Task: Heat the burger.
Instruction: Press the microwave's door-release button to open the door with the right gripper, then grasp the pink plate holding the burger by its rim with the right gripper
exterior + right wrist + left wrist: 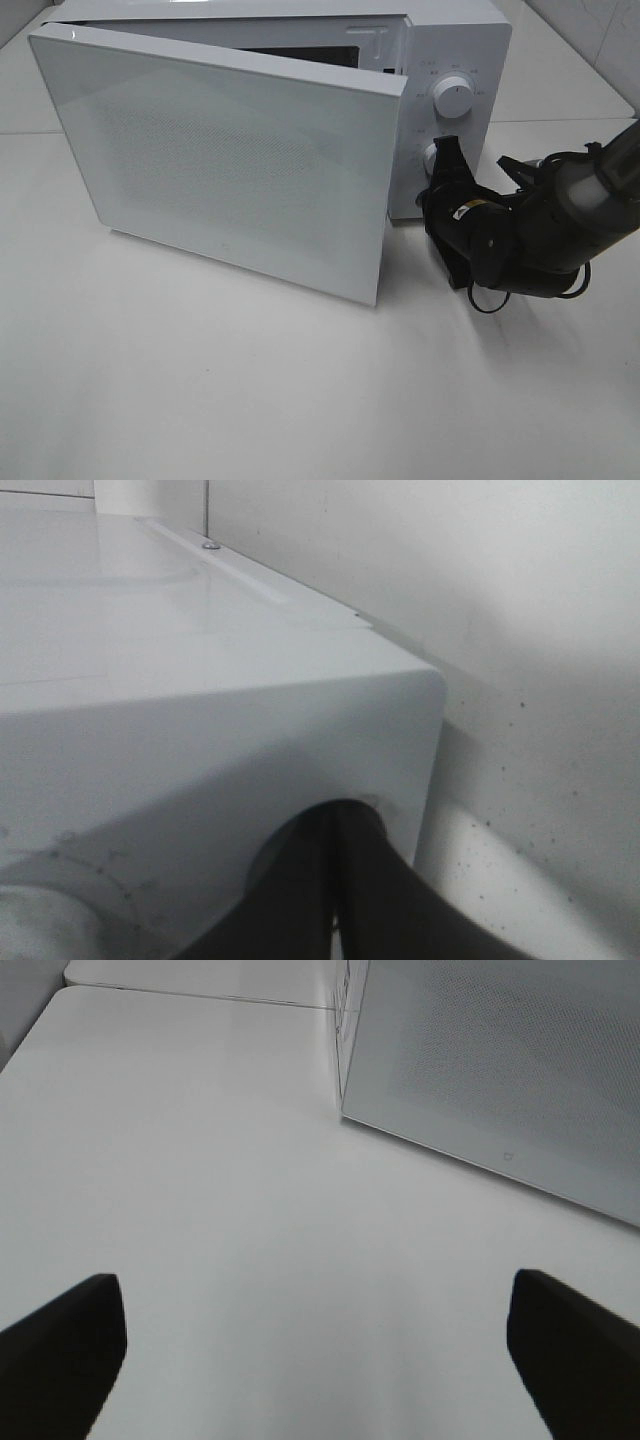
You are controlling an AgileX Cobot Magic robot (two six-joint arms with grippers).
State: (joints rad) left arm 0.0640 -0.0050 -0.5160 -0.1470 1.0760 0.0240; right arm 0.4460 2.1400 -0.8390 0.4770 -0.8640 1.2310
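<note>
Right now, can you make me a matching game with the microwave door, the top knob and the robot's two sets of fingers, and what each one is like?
Things:
1. door
2. top knob
3. left fingers
4. right fingers

What it is like:
A. pressed together by the lower knob
B. swung open
C. spread wide over the table
D. round and white

Pairs: 1-B, 2-D, 3-C, 4-A
</note>
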